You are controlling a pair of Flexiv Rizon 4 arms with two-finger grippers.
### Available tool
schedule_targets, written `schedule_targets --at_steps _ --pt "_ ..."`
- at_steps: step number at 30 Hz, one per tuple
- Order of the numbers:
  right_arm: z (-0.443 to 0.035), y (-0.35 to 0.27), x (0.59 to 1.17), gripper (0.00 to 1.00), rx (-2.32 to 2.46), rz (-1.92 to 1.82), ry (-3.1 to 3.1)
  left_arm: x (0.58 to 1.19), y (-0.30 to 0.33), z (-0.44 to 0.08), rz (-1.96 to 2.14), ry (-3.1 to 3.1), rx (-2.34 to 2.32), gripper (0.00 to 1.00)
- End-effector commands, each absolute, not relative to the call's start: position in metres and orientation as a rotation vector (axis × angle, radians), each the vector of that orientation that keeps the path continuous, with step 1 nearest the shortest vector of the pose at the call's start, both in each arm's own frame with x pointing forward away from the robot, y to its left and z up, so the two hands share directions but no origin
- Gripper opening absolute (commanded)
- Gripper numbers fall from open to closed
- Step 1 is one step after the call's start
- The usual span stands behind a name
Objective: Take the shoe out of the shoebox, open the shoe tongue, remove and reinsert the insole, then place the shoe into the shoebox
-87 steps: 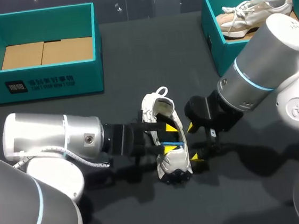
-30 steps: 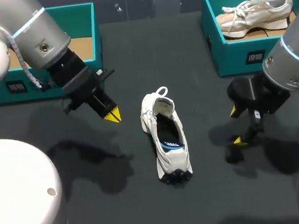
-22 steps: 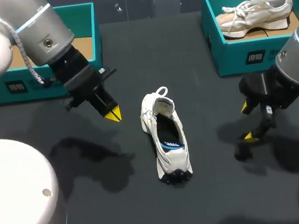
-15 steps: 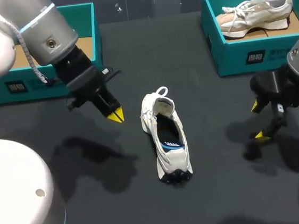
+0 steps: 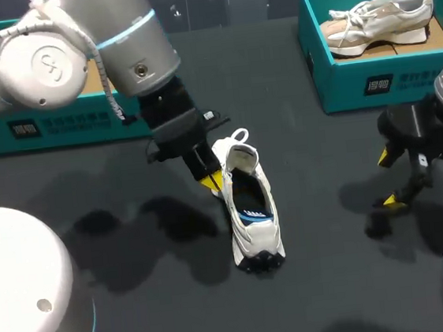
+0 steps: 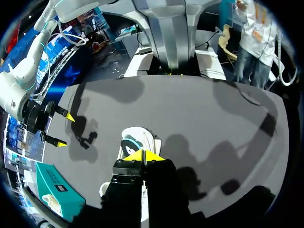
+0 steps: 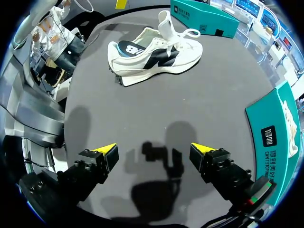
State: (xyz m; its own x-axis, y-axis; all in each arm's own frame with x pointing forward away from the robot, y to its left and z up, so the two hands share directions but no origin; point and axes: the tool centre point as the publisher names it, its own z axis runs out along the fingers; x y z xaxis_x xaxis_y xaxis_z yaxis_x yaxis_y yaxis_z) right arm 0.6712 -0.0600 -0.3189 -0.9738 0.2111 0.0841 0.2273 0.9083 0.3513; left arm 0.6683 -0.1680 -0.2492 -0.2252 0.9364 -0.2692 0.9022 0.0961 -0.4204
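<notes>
A white shoe [image 5: 254,238] lies on the dark table, heel toward me, its tongue pulled up and the blue-printed insole showing inside. My left gripper [image 5: 211,181] is shut with nothing in it, its yellow tips above the shoe's left side by the opening. In the left wrist view the left gripper [image 6: 142,155] hangs just over the shoe [image 6: 135,141]. My right gripper [image 5: 390,180] stands open to the right of the shoe, well apart from it. From the right wrist the right gripper [image 7: 154,149] holds nothing, and the shoe [image 7: 154,50] lies ahead on its sole.
A teal shoebox [image 5: 51,124] with a cardboard floor stands at the back left, partly hidden by my left arm. A second teal shoebox [image 5: 355,80] at the back right holds a beige shoe [image 5: 379,10]. My arms cast shadows on the table.
My left arm has swung right from beside the left box, bringing its shut gripper above the shoe. My right gripper has drawn away to the right, staying open. The shoe has not moved.
</notes>
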Motion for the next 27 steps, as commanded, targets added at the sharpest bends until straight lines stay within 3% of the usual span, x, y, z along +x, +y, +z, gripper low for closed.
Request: schedule_targets --at_steps 1,27 --pt "-0.319 -0.06 0.67 1.0 -0.348 -0.564 -3.028 0.677 -0.203 -0.266 0.698 -2.187 -1.912 0.0" --pt "-0.319 -0.06 0.67 1.0 -0.348 -0.564 -3.028 0.664 -0.219 -0.344 0.493 -1.986 -1.929 0.0"
